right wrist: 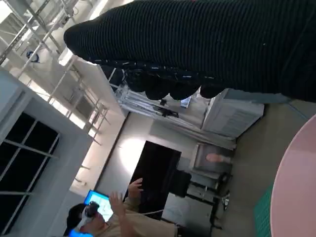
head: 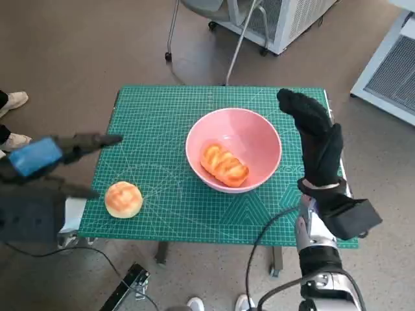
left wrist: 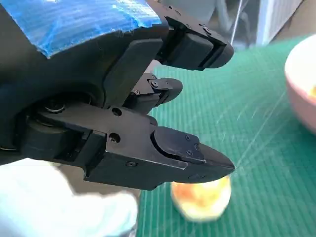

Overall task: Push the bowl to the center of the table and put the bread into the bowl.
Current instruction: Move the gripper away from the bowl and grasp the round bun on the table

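Note:
A pink bowl (head: 233,112) stands on the green mat (head: 155,110), a little right of the table's middle. A twisted golden bread (head: 224,164) lies inside it. A round bun (head: 123,199) sits on the mat near the front left corner. My left hand (head: 45,155) hovers over the table's left edge, fingers spread, holding nothing. In the left wrist view the left hand (left wrist: 123,98) is above the bun (left wrist: 202,200), apart from it, with the bowl (left wrist: 302,84) at the picture's edge. My right hand (head: 318,139) stands upright just right of the bowl, empty. The glove (right wrist: 207,44) and bowl rim (right wrist: 296,192) show in the right wrist view.
Chair legs (head: 240,39) and a white unit (head: 285,19) stand behind the table, a white cabinet (head: 395,71) at the right. A person's shoes (head: 13,100) show at the left. A black cable (head: 266,233) hangs by the front edge. A person (right wrist: 113,217) sits far off.

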### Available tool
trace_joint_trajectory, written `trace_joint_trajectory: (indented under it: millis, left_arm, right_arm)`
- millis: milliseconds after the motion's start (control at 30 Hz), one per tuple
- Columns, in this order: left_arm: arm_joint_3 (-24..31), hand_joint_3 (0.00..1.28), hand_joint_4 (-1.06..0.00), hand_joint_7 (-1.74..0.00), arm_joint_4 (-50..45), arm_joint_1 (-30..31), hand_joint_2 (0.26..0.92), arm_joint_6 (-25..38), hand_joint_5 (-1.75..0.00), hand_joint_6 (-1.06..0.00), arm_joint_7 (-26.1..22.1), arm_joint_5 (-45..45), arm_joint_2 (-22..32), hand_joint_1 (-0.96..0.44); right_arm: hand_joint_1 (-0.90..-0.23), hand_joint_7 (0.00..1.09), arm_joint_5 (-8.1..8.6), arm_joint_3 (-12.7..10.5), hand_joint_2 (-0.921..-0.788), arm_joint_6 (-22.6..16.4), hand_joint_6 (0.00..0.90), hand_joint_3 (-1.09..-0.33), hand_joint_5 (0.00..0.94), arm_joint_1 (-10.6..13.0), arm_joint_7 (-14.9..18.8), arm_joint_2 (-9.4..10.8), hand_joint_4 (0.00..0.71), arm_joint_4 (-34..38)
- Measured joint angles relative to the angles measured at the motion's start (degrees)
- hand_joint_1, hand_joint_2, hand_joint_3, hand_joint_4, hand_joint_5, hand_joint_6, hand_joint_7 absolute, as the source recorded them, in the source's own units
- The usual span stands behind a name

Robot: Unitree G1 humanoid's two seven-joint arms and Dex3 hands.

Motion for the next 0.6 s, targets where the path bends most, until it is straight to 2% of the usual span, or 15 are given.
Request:
trace_joint_trajectory:
  millis: [300,600]
  left_arm:
    - [-0.55,0.00,-0.21,-0.01,0.21,3.67,0.819,-2.43,0.00,-0.37,1.32,-0.67,-0.09,0.06]
    - [-5.10,0.00,-0.20,0.00,2.82,3.46,0.818,-3.67,0.00,-0.36,4.01,1.27,-1.58,0.05]
  right_arm:
    - [-0.562,0.79,1.13,-0.05,-0.921,1.04,0.024,-0.790,0.004,-0.34,1.72,-0.02,0.386,-0.01]
    - [-0.567,0.80,1.82,-0.05,-0.921,1.57,0.020,-0.786,0.006,-0.40,2.54,0.01,0.390,-0.01]
